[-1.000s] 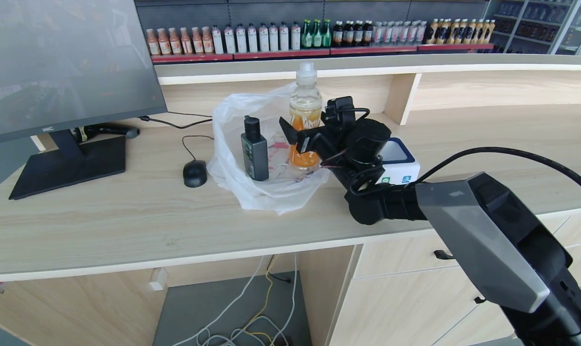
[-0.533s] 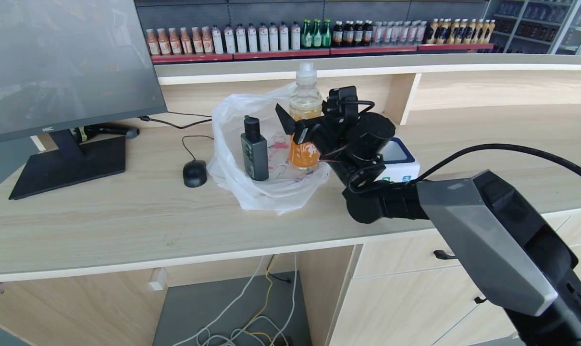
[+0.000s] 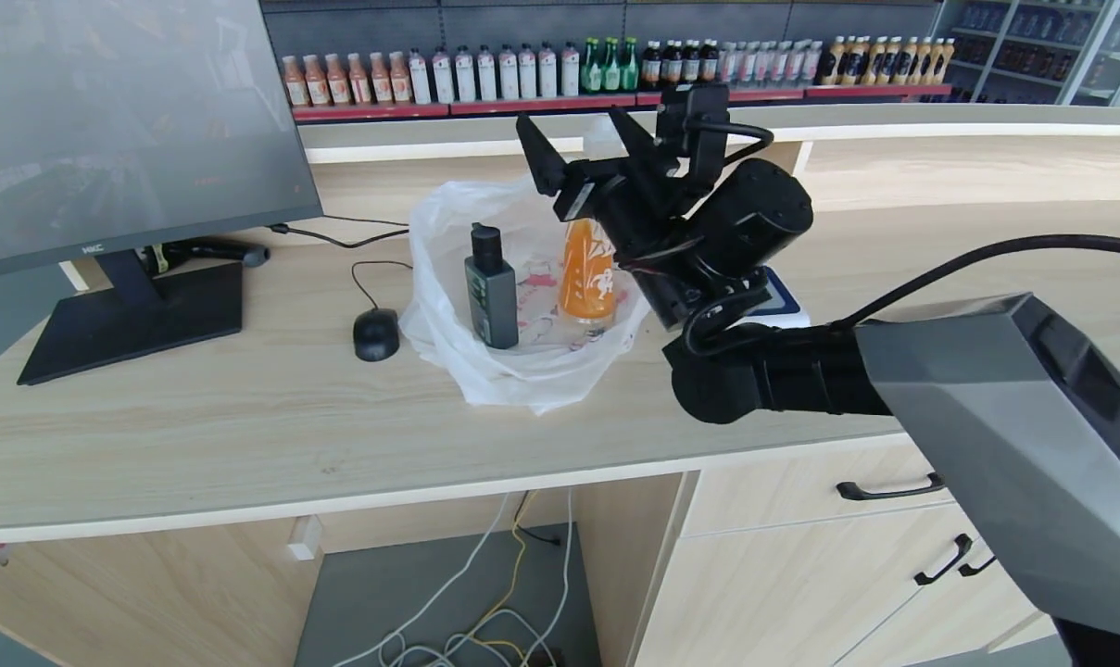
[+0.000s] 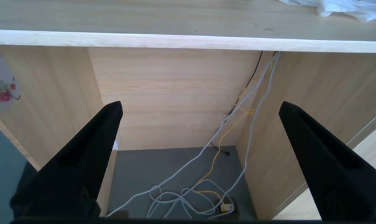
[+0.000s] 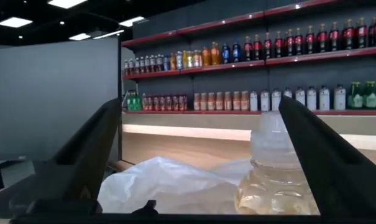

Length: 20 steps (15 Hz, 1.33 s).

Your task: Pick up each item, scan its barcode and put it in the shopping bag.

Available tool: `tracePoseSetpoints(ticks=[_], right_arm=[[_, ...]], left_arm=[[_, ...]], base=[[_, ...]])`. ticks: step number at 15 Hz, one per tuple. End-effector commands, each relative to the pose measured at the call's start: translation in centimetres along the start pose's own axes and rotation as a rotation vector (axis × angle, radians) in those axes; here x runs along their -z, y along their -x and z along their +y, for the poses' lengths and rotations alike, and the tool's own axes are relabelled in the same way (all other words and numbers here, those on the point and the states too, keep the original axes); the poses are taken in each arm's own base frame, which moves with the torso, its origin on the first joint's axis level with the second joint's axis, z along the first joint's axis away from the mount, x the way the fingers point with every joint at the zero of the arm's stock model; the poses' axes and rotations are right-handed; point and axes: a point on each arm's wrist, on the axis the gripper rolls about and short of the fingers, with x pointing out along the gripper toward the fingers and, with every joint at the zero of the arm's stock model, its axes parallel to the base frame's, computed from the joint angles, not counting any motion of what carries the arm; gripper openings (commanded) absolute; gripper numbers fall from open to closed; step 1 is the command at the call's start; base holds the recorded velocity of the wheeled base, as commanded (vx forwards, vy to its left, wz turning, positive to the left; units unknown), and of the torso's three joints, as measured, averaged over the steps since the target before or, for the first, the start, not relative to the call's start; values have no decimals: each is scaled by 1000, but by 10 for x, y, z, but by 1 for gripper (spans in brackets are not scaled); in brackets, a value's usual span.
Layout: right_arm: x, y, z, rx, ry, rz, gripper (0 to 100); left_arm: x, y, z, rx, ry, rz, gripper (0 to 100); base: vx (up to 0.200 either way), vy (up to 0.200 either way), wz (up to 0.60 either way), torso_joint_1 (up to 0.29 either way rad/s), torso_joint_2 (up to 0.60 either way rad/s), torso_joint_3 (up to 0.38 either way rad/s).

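spread wide and empty, the right end effector (image 3: 569, 117) rises clear of the orange bottle (image 3: 585, 273) standing in the shopping bag (image 3: 522, 375): item looks delivered.

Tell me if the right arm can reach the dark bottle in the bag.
Probably yes. The right end effector is open above the bag, whose mouth is open; the dark bottle stands upright, with the orange drink bottle close beside it.

Orange drink bottle (image 3: 585, 278), dark grey bottle (image 3: 491, 298), translucent white shopping bag (image 3: 522, 375).
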Motion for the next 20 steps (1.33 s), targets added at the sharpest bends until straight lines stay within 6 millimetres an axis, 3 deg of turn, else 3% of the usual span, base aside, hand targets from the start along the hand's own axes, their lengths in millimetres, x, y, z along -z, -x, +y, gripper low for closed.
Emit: tracePoseSetpoints(ticks=[1, 4, 6, 7, 8, 10, 11, 12, 14, 16, 17, 18, 19, 20], right_arm=[[-60, 15, -11, 18, 14, -16, 100], [-96, 60, 3, -7, -3, 35, 100], [-115, 116, 14, -31, -23, 99, 100], [-121, 135, 13, -33, -19, 118, 100], [-144, 191, 11, -33, -18, 159, 100], [-175, 258, 8, -32, -27, 199, 100], [-185, 300, 7, -30, -28, 230, 100], [-193, 331, 6, -29, -29, 242, 100], [-213, 362, 4, 16, -54, 258, 100], [-221, 420, 3, 15, -58, 354, 100], [-211, 457, 3, -1, -56, 465, 100], [-207, 470, 3, -9, -50, 513, 100], [-192, 498, 4, -52, -24, 745, 100], [-199, 498, 4, -59, -24, 772, 100]], left_arm=[[0, 0, 0, 1, 1, 0, 100], [0, 0, 0, 1, 1, 0, 100], [0, 0, 0, 1, 1, 0, 100], [0, 0, 0, 1, 1, 0, 100], [0, 0, 0, 1, 1, 0, 100], [0, 0, 0, 1, 1, 0, 100], [0, 0, 0, -1, 1, 0, 100], [0, 0, 0, 1, -2, 0, 100], [0, 0, 0, 1, -1, 0, 100], [0, 0, 0, 1, -1, 0, 100], [0, 0, 0, 1, -1, 0, 100], [0, 0, 0, 1, -1, 0, 100], [0, 0, 0, 1, -1, 0, 100], [0, 0, 0, 1, -1, 0, 100]], base=[[0, 0, 0, 0, 0, 0], [0, 0, 0, 0, 0, 0], [0, 0, 0, 0, 0, 0], [0, 0, 0, 0, 0, 0], [0, 0, 0, 0, 0, 0], [0, 0, 0, 0, 0, 0], [0, 0, 0, 0, 0, 0], [0, 0, 0, 0, 0, 0], [0, 0, 0, 0, 0, 0], [0, 0, 0, 0, 0, 0], [0, 0, 0, 0, 0, 0], [0, 0, 0, 0, 0, 0], [0, 0, 0, 0, 0, 0], [0, 0, 0, 0, 0, 0]])
